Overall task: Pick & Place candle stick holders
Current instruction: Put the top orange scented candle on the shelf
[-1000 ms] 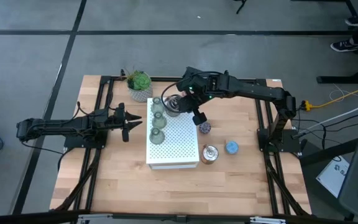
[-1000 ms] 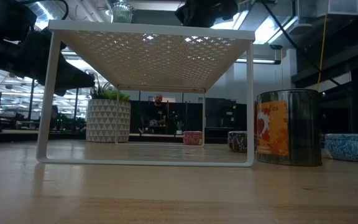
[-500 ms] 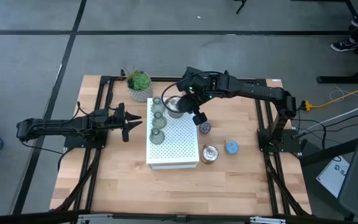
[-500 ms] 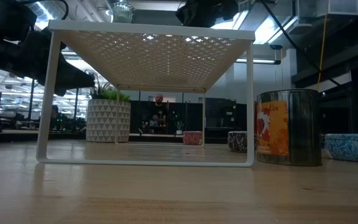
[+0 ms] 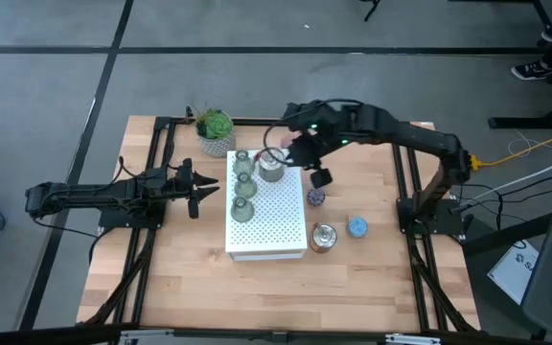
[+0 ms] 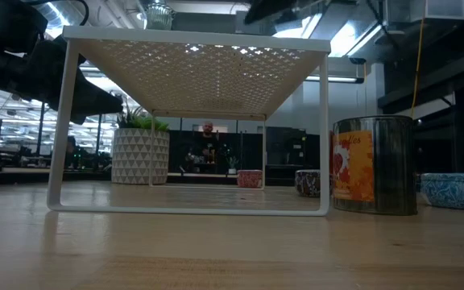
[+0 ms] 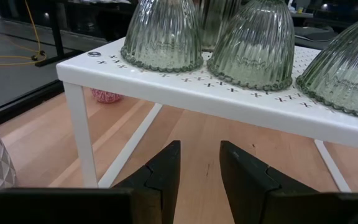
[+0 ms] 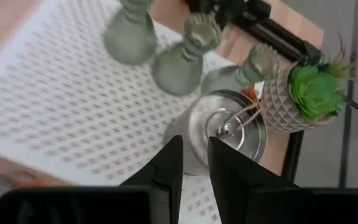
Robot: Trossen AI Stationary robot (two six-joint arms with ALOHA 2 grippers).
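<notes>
The white rack [image 5: 274, 225] stands mid-table, carrying three green glass holders [image 5: 243, 186] in a row along its left edge and a silvery metal holder [image 5: 272, 169] at its far end. The right gripper [image 5: 295, 153] hovers just above that metal holder, fingers slightly parted and holding nothing. Stiff, smooth metal would likely slip; its rim seems the safest hold. The left gripper [image 5: 206, 188] waits left of the rack, narrowly parted and empty.

A robotics lab: a wooden table [image 5: 199, 287] on a grey concrete floor [image 5: 46, 86], with workstations beyond.
</notes>
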